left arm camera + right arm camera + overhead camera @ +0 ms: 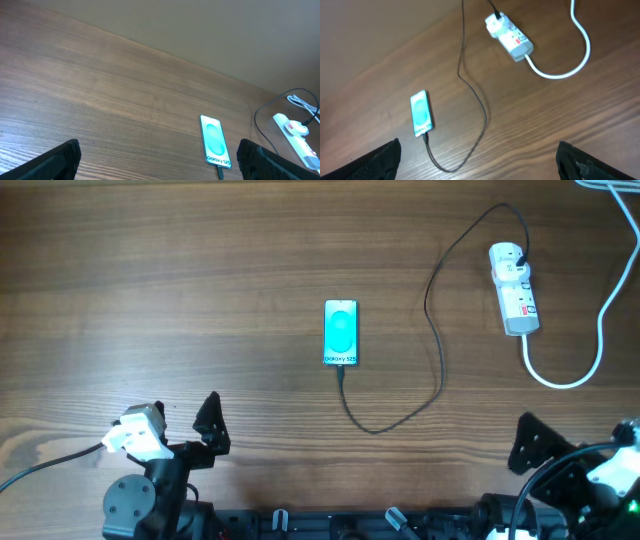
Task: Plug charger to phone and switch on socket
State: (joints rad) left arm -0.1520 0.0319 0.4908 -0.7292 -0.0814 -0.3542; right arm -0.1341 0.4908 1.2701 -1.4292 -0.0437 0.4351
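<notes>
Between my right fingers point(377, 162), spread wide and holding nothing, I look ahead to the socket point(510, 37), which lies well ahead and a touch to the right, its long axis running roughly away from me. My left fingers point(55, 162) are just as wide and empty, with the socket far off to their right, so I judge the right arm the nearer one for the switch. The phone point(421, 114) lies flat ahead and left of my right fingers, long axis also away from me. The charger point(481, 107) loops from the socket's far end to the phone's near edge, seemingly seated there. Whether the switch is on I cannot tell. Bare wooden table point(570, 125) lies between, and a white lead point(582, 50) curves just right of the socket.
</notes>
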